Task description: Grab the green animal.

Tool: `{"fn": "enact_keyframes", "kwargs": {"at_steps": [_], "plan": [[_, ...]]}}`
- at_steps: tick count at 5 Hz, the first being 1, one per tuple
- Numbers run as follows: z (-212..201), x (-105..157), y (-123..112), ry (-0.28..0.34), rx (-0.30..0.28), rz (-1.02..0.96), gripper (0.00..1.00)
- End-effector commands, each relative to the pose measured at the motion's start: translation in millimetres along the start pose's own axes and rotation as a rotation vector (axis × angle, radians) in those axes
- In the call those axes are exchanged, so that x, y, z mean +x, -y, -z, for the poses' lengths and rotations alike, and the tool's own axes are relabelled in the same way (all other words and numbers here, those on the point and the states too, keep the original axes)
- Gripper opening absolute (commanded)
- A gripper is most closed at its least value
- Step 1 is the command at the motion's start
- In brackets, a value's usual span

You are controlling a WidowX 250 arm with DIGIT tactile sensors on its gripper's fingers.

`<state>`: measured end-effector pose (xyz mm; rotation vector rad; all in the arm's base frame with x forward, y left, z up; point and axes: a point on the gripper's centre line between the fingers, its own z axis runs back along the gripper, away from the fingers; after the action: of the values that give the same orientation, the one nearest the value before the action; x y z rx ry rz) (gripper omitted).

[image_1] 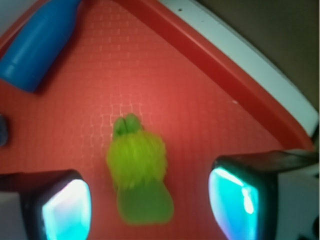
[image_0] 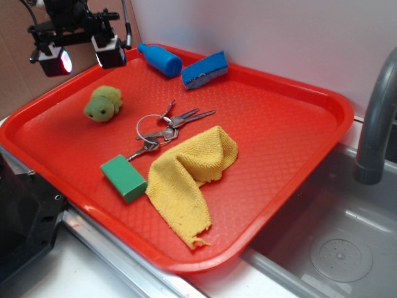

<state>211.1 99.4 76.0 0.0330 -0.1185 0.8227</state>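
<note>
squarely between spread fingers [image_1: 67,210]: green animal [image_1: 137,172], untouched.

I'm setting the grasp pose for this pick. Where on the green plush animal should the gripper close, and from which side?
Close on the fuzzy round body of the green animal, coming straight down from above. It lies flat on the red tray with free space on both sides, and the open gripper already straddles it; the head looks narrower.

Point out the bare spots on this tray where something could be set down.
Bare: the right side of the tray, beyond the yellow cloth; the left corner, below the green animal. Crowded: the middle, with keys, cloth and green block; the back rim, with blue bottle and sponge.
</note>
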Motion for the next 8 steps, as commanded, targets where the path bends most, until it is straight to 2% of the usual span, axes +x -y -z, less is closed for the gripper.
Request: {"fn": "enact_keyframes", "kwargs": {"at_steps": [1, 2, 3, 4, 5, 6, 7, 8], "plan": [[35, -4, 0, -0.041, 0.003, 0.073, 1.0], [46, -37, -37, -0.064, 0.044, 0.083, 1.0], [51, -54, -57, -0.083, 0.081, 0.055, 0.0], [23, -41, -48, 0.002, 0.044, 0.12, 0.0], [-12, -19, -25, 0.004, 0.023, 0.227, 0.0], [-63, -14, 3, 0.054, -0.037, 0.393, 0.0], [-95, -16, 34, 0.024, -0.062, 0.47, 0.0], [-112, -26, 61, 0.011, -0.025, 0.568, 0.0]]}}
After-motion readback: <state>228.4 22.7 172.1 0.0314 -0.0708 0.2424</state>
